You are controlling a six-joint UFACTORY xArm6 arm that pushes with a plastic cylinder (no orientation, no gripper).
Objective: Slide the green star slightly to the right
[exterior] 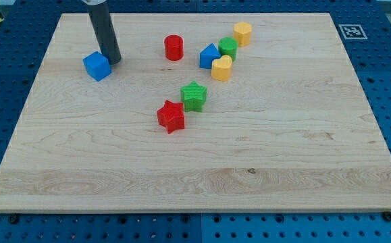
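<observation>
Green star point(194, 95) mid-board touching red star point(171, 116), bare wood rightward, no claw, tip point(113, 61) beside blue cube point(96, 65)

My tip point(113, 61) is showing as the bottom end of a straight, round rod. The rod is looking dark grey, almost black, and smooth all the way down, like a thick crayon with no paper on it. A soft strip of light is shining along its side, so it is looking a little glossy. At the very top of the view the rod is going into a paler, silver-grey part, but that part is getting cut off by the edge, so its shape is not showing. The bottom end is looking flat, not pointy.
</observation>
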